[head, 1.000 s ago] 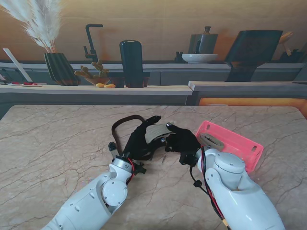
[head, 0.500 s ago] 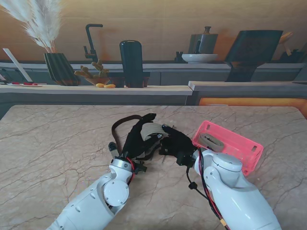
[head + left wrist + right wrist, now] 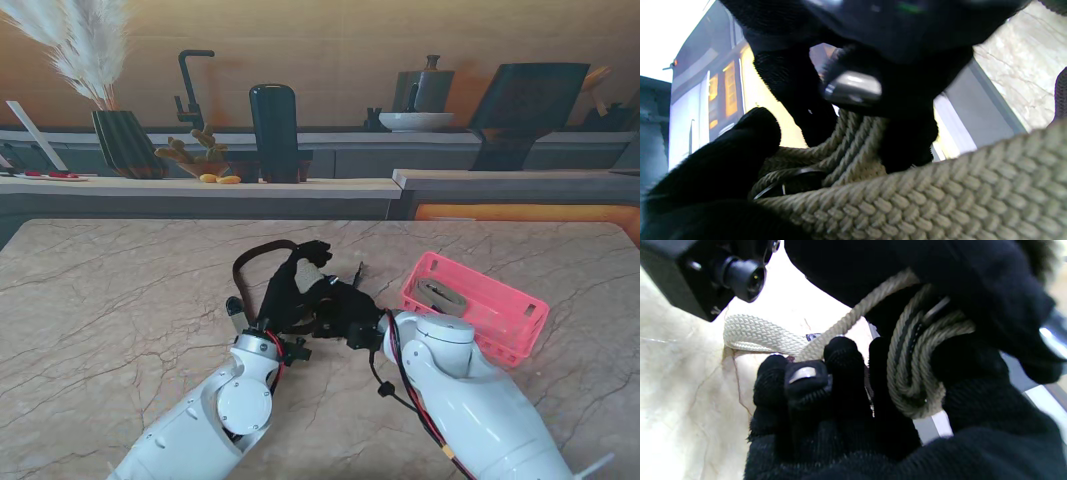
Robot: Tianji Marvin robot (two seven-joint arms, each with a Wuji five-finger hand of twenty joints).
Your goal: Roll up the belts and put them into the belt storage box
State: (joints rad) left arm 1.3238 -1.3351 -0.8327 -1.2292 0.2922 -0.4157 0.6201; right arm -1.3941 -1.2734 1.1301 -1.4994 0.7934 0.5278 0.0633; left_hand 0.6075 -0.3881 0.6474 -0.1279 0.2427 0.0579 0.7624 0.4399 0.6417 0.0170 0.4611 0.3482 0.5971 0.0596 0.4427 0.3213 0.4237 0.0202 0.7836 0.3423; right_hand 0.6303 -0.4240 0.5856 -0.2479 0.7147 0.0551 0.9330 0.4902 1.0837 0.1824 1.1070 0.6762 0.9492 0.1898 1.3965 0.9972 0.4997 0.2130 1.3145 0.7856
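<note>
The right hand (image 3: 345, 312) is closing in against the left hand (image 3: 288, 292), both now gripping the woven belt (image 3: 917, 373), tightening its coil.

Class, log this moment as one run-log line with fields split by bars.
phase: rolling | left hand: part open around woven belt | right hand: shut on woven belt | pink box: holds one rolled belt

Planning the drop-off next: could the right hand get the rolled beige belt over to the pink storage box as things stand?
Probably yes: the right hand is shut on the beige belt and the pink storage box sits just right of it, nothing between.
</note>
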